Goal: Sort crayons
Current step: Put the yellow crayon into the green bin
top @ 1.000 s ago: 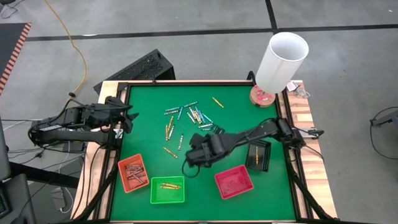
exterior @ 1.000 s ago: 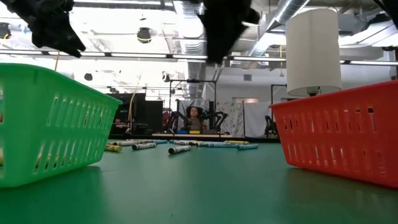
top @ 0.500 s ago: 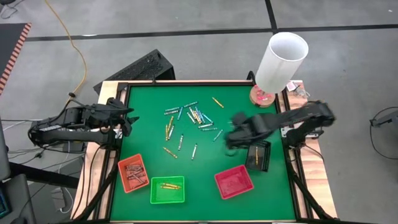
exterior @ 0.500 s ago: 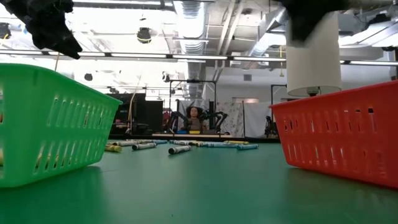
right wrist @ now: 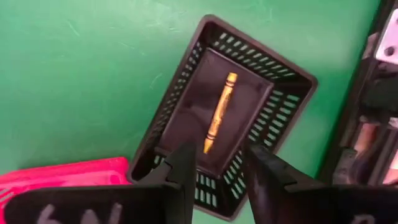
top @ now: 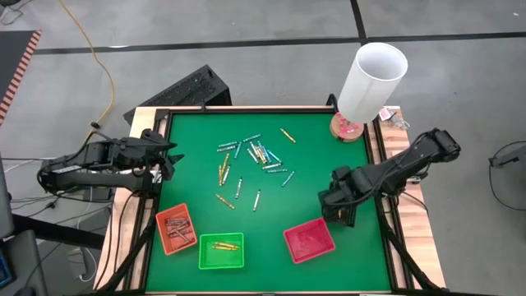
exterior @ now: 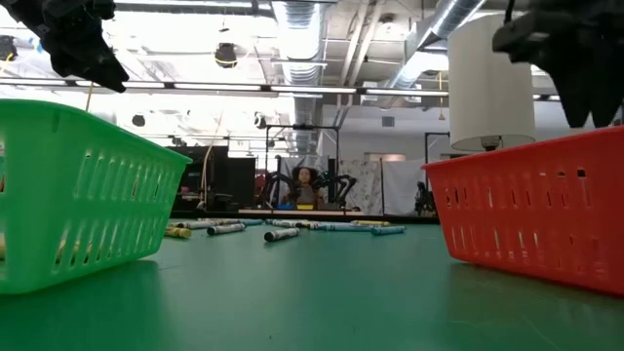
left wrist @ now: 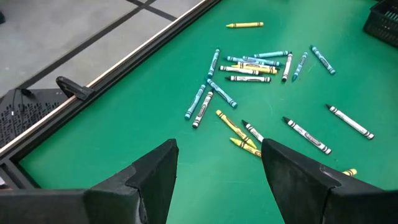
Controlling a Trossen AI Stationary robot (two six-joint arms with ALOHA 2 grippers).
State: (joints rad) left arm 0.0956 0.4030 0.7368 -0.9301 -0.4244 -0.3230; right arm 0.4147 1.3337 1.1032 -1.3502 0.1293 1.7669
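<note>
Hovering over the black tray, the right gripper has swung here from the crayons mid-table; fingers slightly parted, empty. One yellow crayon lies just beyond the fingertips, already there before the gripper came over. Left gripper waits open, crayons ahead of it.

Green table — surface contents
Loose crayons scattered mid-table; orange tray, green tray, red tray along near edge — black tray right.

crayons scattered flat mid-mat, mixed colours
</note>
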